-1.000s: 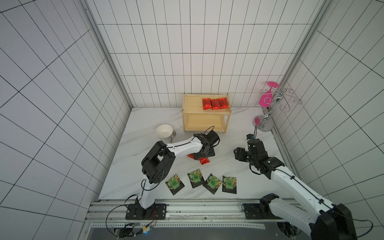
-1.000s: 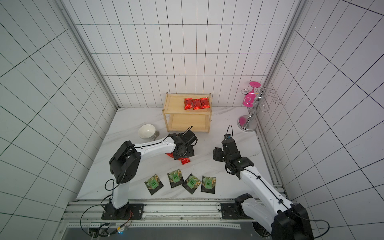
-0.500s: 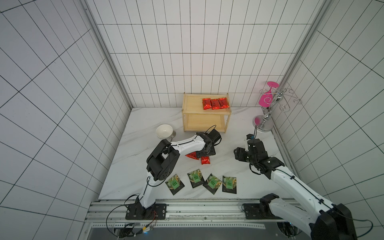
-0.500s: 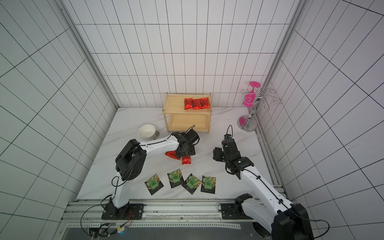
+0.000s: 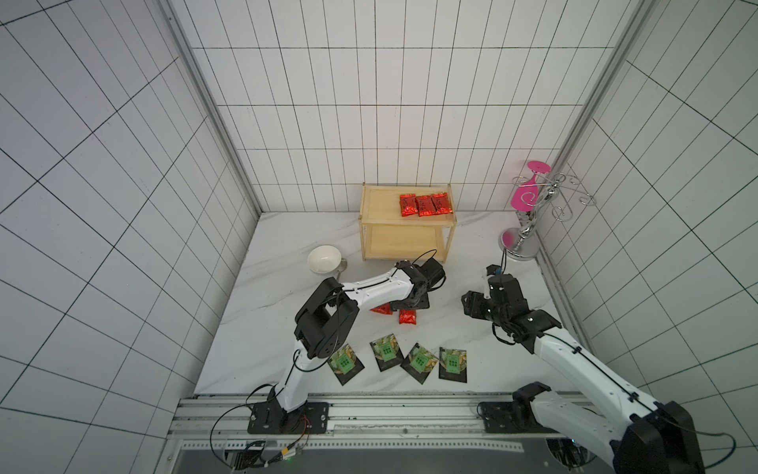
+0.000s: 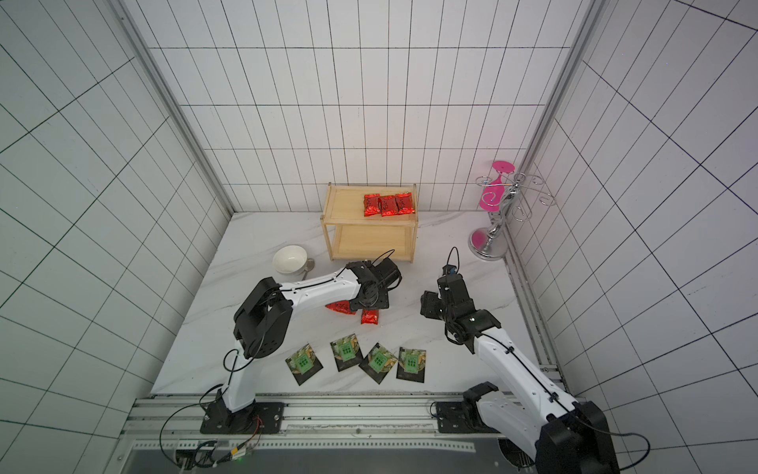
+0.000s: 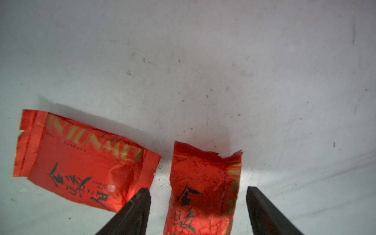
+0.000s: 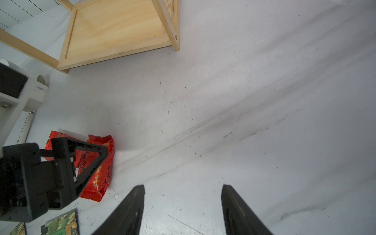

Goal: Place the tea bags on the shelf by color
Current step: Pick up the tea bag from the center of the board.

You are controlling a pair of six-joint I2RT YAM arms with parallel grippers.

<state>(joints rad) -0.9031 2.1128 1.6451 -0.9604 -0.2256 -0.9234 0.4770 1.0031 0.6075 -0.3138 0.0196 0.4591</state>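
Both top views: three shiny red foil packets (image 5: 425,204) on the upper tray of the light wooden two-tier shelf (image 5: 379,203); two loose red packets (image 5: 406,317) on the white marble table (image 5: 266,295) before the shelf, left gripper (image 5: 410,304) over them; four dark square green-labelled sachets (image 5: 419,361) farther out. Left wrist: jaws spread astride one loose red packet (image 7: 203,183), not closed on it. Right wrist: right gripper (image 8: 182,186) spread, empty, before the shelf
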